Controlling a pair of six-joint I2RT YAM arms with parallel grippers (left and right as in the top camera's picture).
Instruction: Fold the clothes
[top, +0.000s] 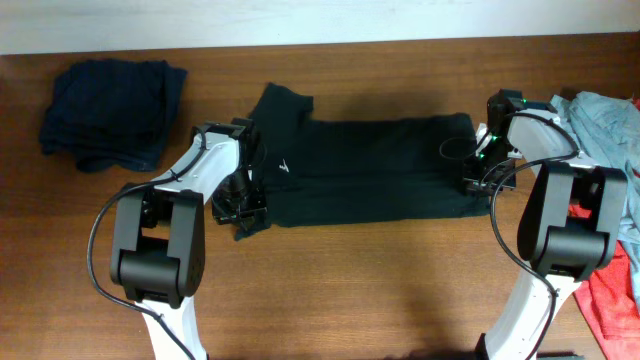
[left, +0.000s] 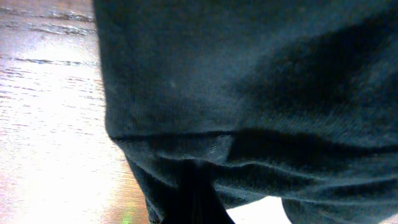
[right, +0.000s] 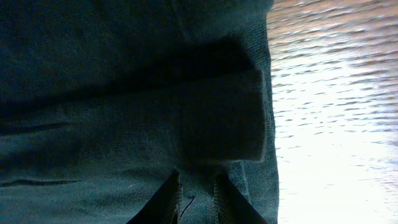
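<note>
Left tool (top: 242, 204) pinches one end of black T-shirt (top: 370, 165), right tool is part open over the opposite end; likely to tension the edge for folding.

The brown wooden tabletop (top: 350, 290) carries 4 garments. A black T-shirt (top: 370, 165) lies spread across its middle, collar end toward the left edge and hem toward the right edge, with a small white logo on the chest. Its near left part is bunched up. A dark navy garment (top: 110, 110) sits in a loose heap by the far left corner, well apart from it. At the right edge, a grey-blue garment (top: 605, 120) lies toward the far corner and a red garment (top: 615, 290) toward the near one.
</note>
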